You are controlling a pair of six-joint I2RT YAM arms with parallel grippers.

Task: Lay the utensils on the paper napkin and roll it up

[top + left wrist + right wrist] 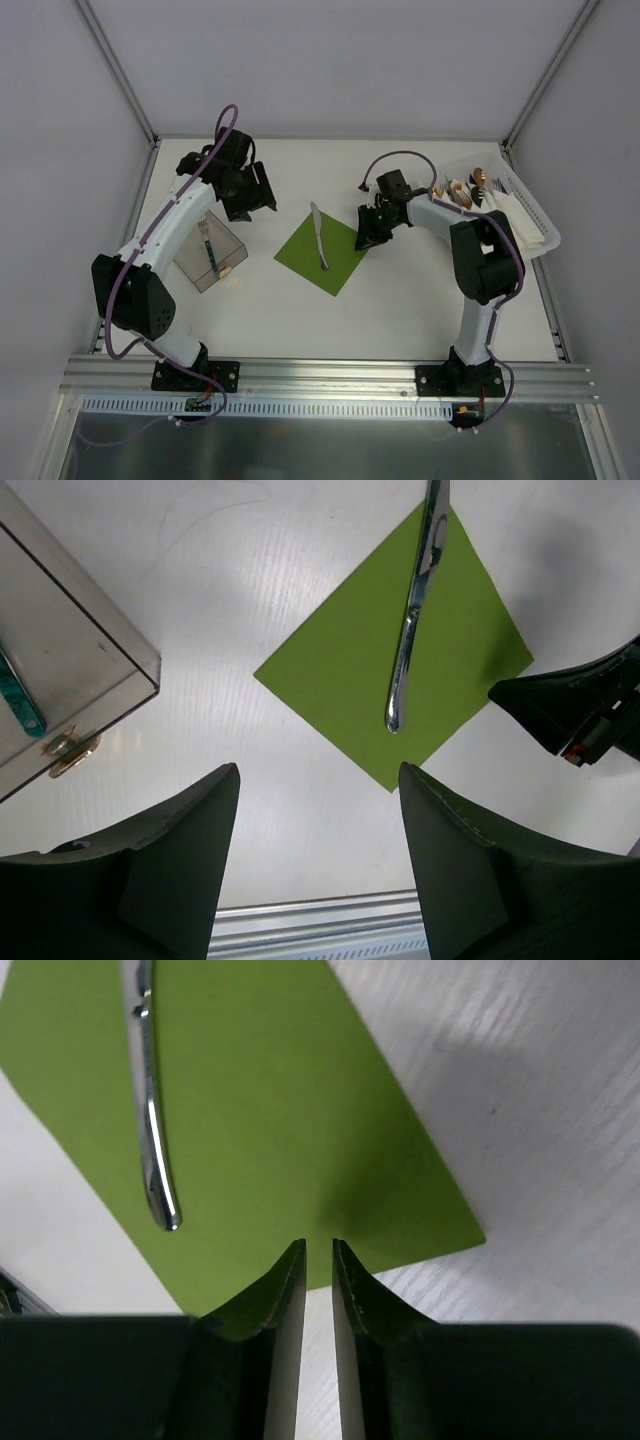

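The olive-green paper napkin [322, 258] lies flat as a diamond mid-table, and a silvery knife [319, 236] rests along its middle. A fork [209, 243] with a teal handle lies in the clear bin [192, 268] on the left. Behind that bin my left gripper [255, 195] hangs open and empty; its wrist view shows the napkin [340, 670] and knife [412, 630] ahead. At the napkin's right corner my right gripper [318, 1245] is low, its jaws a narrow slit apart, the tips over the napkin's [260, 1110] edge with nothing between them.
A white basket [535, 222] at the back right holds copper-tipped cutlery and white napkins. The clear bin [70, 650] sits left of the napkin. A metal rail [320, 378] runs along the table's near edge.
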